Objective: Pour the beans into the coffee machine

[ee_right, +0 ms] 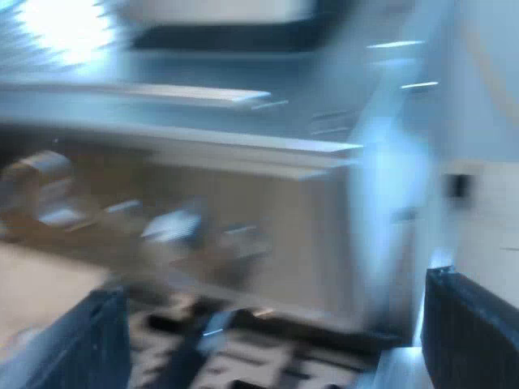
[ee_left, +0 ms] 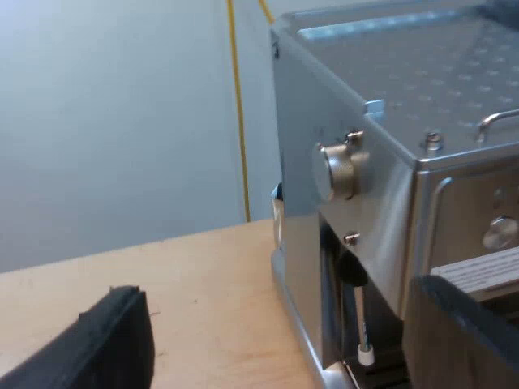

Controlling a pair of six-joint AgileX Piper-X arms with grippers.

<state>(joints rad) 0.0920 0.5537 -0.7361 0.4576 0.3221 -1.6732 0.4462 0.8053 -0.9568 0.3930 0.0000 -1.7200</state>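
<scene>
Our left gripper (ee_left: 280, 324) gapes wide and empty over the wooden table (ee_left: 203, 275), beside the espresso machine (ee_left: 389, 113), whose side knob (ee_left: 336, 170) faces us. Our right gripper (ee_right: 272, 316), equally wide and empty, faces the machine's blurred front.

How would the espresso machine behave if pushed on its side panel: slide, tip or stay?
The espresso machine is a broad metal box, so it is probably heavy and unlikely to tip. On the smooth wooden table it might slide a little under a firm push.
</scene>
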